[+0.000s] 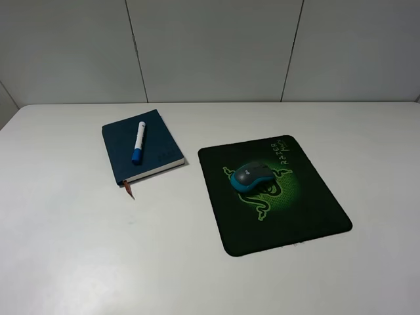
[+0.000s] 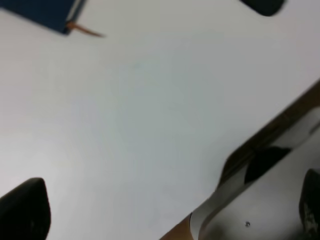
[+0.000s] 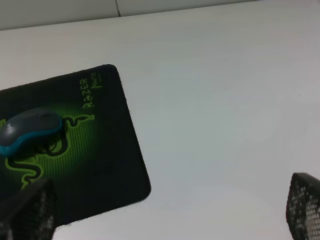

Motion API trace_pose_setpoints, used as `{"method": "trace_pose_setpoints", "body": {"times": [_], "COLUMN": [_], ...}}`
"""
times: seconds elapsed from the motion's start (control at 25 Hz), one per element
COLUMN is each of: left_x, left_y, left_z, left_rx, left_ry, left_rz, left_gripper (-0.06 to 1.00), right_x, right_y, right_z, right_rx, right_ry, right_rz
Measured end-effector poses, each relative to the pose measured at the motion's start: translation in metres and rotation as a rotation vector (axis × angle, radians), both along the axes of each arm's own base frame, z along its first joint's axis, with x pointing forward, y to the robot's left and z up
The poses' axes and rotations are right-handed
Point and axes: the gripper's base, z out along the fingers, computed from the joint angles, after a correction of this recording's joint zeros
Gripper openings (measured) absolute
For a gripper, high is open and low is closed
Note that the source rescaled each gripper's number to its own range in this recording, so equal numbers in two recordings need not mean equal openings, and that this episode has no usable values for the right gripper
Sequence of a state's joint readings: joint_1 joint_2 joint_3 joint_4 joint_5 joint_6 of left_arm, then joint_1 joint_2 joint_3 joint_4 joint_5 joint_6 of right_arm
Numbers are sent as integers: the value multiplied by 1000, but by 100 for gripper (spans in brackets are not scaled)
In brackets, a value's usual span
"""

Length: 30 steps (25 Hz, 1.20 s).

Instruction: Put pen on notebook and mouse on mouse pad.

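Pen [image 1: 138, 142] lies flat on notebook [image 1: 141, 146], blue cap toward the near edge, roughly along the cover's middle; mouse [image 1: 251, 175] sits on mouse pad [image 1: 273, 194], over the green emblem, well inside the pad's edges. By the look of it both placements are done. Handling, as judgement: pen is light, stiff, round & smooth, so prob. rolls easily; best pinched across the barrel mid-length, not at the cap. Mouse is light w/ a hard curved shell, likely slippery on top; grip across the teal sides at the waist. Notebook is stiff hardcover, heavier, stable as a base; pad is thin, soft, floppy, prob. grippy underneath, so unlikely to slide. Count: 1 pen, 1 notebook w/ 1 reddish ribbon [image 1: 128, 189] sticking out at its near corner, 1 mouse, 1 pad, all on 1 white table [image 1: 79, 249]. Neither arm shows in the high view. Left gripper [image 2: 170, 210]: both dark fingertips visible in its wrist view, over bare table near the front edge; claw is spread wide, nothing held. Right gripper [image 3: 167, 212]: fingers [image 3: 30, 212] far apart at the frame edges, spread, empty, hovering beside the pad.
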State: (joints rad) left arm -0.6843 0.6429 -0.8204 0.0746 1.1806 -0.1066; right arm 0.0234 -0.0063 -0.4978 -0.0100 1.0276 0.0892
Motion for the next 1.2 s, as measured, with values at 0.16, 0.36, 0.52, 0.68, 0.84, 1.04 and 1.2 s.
{"method": "trace_pose_setpoints", "body": {"times": [0.16, 0.36, 0.52, 0.68, 0.84, 1.04, 1.2], "left_x": [-11, -32, -49, -60, -71, -76, -76], "left_y": [21, 41, 49, 51, 52, 49, 48], "left_z": [-13, -30, -44, -59, -67, -67, -67], "left_rx": [-20, -51, -77, -109, -119, -114, -110], "left_ry": [-28, -95, -178, -282, -368, -419, -423], "left_rz": [157, 361, 481, 561, 557, 485, 469], "left_gripper": [100, 100, 100, 100, 100, 100, 100], "right_x": [0, 0, 0, 0, 0, 0, 0], "right_y": [0, 0, 0, 0, 0, 0, 0], "right_z": [0, 0, 0, 0, 0, 0, 0], "right_rx": [0, 0, 0, 0, 0, 1, 3], "right_ry": [0, 0, 0, 0, 0, 0, 0], "right_rz": [0, 0, 0, 0, 0, 1, 2]}}
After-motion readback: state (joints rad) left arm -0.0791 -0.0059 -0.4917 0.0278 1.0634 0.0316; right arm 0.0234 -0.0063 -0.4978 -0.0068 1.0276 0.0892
